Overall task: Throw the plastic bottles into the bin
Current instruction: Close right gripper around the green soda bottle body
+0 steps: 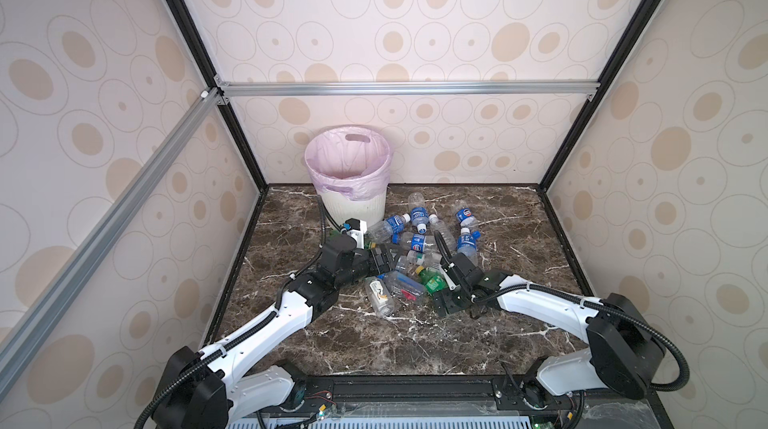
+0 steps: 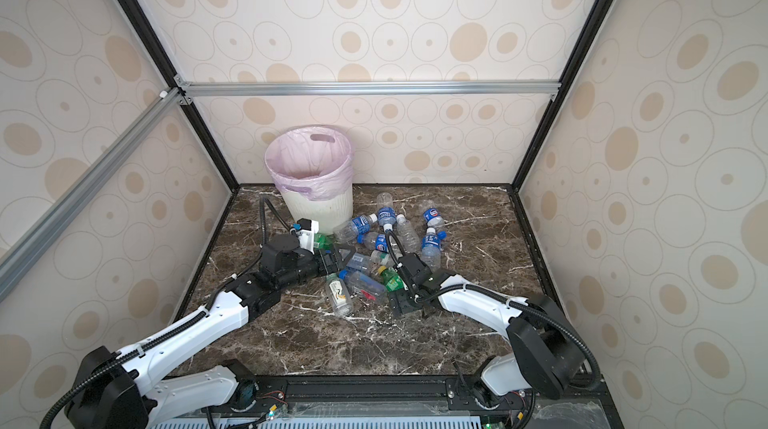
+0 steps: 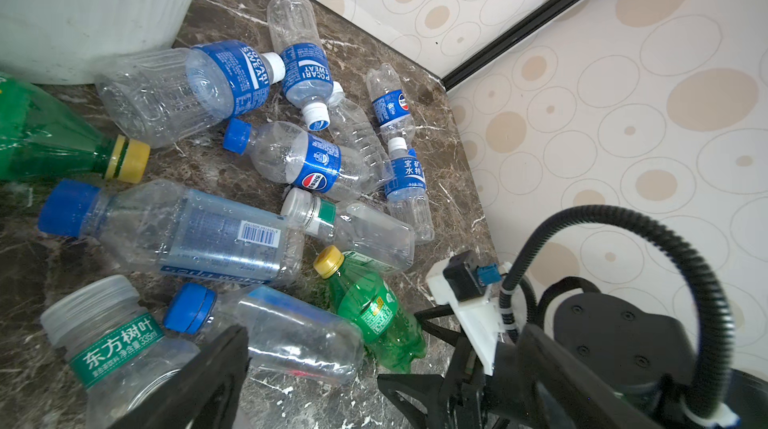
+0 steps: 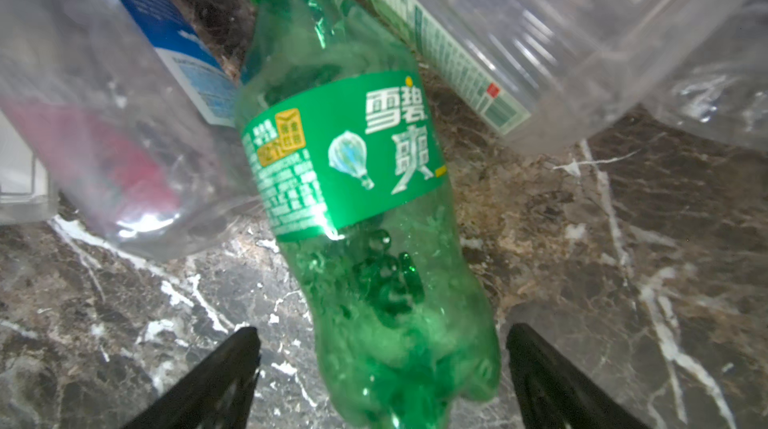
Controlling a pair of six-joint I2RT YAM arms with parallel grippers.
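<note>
I have the white ribbed bin (image 1: 353, 208) at 11 o'clock on the marble table (image 1: 415, 343), with the plastic bottles (image 1: 417, 242) heaped mid-table at the bin's 5 o'clock. My pick is the green Sprite bottle (image 4: 353, 181). In both top views its long axis runs 11 to 5 o'clock, neck far and base nearest my right gripper (image 4: 380, 333), whose fingers are spread either side without touching it. That arm is nearer. My left gripper (image 1: 384, 258) hangs spread and empty at the heap's 9 o'clock.
</note>
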